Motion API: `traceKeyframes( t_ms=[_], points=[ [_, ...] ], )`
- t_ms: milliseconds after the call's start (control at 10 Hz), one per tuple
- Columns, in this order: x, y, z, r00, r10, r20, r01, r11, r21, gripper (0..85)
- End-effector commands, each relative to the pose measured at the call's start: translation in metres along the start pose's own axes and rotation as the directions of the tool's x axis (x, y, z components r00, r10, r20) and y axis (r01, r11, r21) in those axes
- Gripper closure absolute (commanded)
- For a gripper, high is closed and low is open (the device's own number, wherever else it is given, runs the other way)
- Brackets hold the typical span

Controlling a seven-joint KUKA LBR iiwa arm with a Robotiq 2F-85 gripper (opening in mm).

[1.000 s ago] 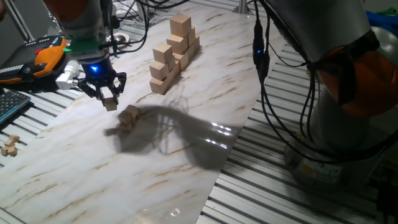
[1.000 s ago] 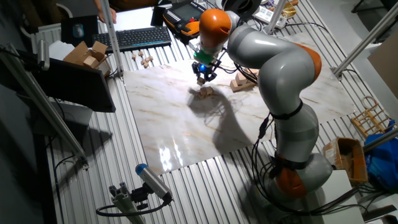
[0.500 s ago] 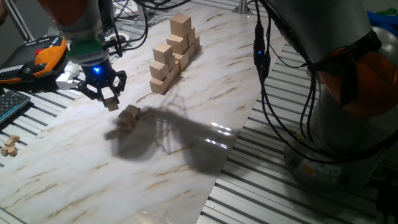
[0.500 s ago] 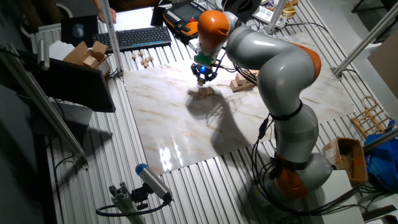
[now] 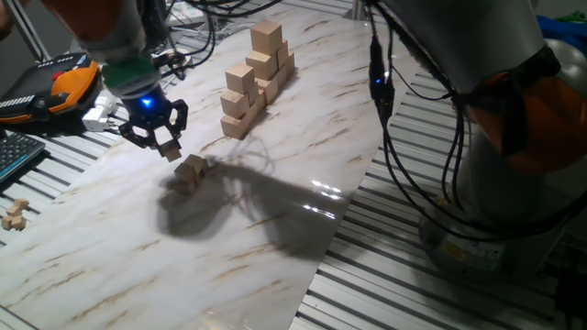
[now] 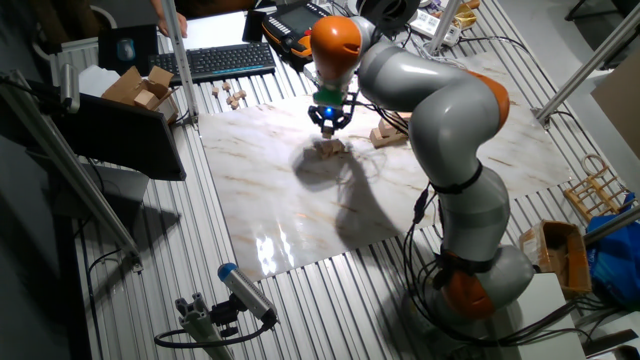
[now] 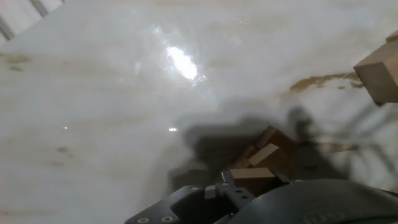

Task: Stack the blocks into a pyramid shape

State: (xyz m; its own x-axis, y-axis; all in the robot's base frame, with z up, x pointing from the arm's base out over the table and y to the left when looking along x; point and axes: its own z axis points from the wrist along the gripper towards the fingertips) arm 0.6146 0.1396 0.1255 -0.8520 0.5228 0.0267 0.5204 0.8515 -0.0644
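My gripper (image 5: 165,143) is shut on one small light-wood block (image 5: 171,152) and holds it just above the marble board, up and left of a small pile of like blocks (image 5: 190,172). In the other fixed view the gripper (image 6: 329,127) hangs right over that pile (image 6: 333,148). The hand view shows the held block (image 7: 251,180) at the bottom edge, with the pile's blocks (image 7: 268,152) close below it. How many blocks are in the pile is not clear.
A tall staircase stack of larger pale cubes (image 5: 258,75) stands at the back of the board, and one corner of it shows in the hand view (image 7: 379,71). A few loose small blocks (image 5: 13,215) lie off the board at the left. A keyboard (image 6: 214,60) and a cardboard box (image 6: 145,88) lie beyond.
My gripper has turned a little with the block in it, but has hardly moved. The pile and the large stack have not moved.
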Motion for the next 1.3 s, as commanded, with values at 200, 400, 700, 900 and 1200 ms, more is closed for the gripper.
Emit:
traceKeyframes(
  t_ms=[200,400,700,900,1200],
  points=[
    [0.002,-0.004,0.002,0.542,-0.839,0.042,0.837,0.544,0.058,85.0],
    [-0.001,-0.004,0.005,0.541,-0.839,0.053,0.837,0.544,0.060,85.0],
    [-0.002,-0.006,0.008,0.542,-0.839,0.042,0.837,0.544,0.058,85.0],
    [-0.002,-0.010,0.011,0.589,-0.808,0.008,0.807,0.588,0.054,85.0],
    [0.002,-0.010,0.013,0.707,-0.707,-0.007,0.706,0.706,0.051,85.0]
  ],
)
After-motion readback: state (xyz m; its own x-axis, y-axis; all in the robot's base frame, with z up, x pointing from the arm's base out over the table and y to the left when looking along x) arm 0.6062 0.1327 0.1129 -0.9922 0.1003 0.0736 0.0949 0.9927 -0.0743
